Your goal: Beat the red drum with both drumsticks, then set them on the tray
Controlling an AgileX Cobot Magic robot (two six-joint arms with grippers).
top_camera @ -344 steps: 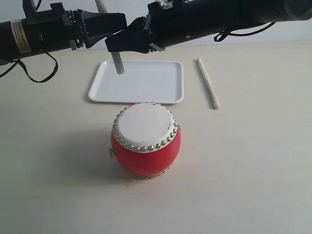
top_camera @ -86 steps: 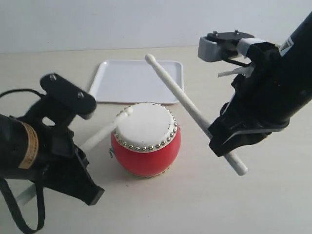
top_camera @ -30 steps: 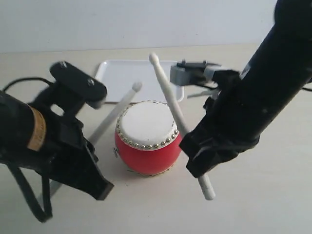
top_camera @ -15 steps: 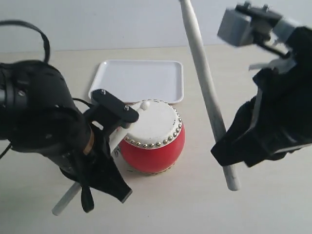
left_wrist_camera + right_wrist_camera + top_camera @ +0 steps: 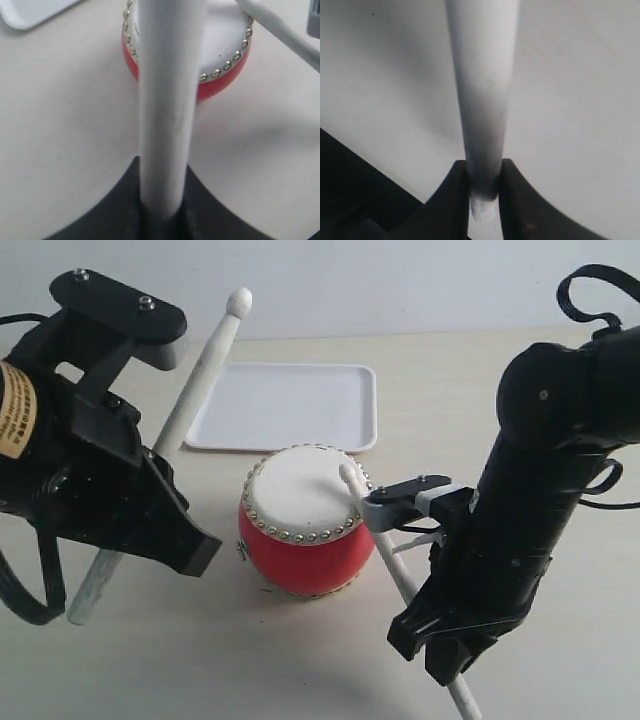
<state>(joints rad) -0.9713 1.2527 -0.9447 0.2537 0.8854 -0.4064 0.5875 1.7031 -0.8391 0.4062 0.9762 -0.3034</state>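
Observation:
The red drum (image 5: 305, 540) stands in the middle of the table, cream head up. My left gripper (image 5: 162, 205) is shut on one drumstick (image 5: 205, 365), which slants up and away to the left of the drum, its tip high above the tray (image 5: 290, 405). The right gripper (image 5: 484, 192) is shut on the other drumstick (image 5: 385, 550), which comes in low from the front right. Its tip (image 5: 348, 472) lies at the right edge of the drum head. In the left wrist view the drum (image 5: 222, 77) sits behind the held stick (image 5: 167, 100).
The white tray lies just behind the drum with nothing on it. The left arm (image 5: 90, 470) fills the space left of the drum and the right arm (image 5: 520, 530) the space to its right. Pale bare tabletop (image 5: 250, 660) lies in front.
The left stick has swung up off the drum to point high. The right stick has come down from upright so that its tip is on the drum head.

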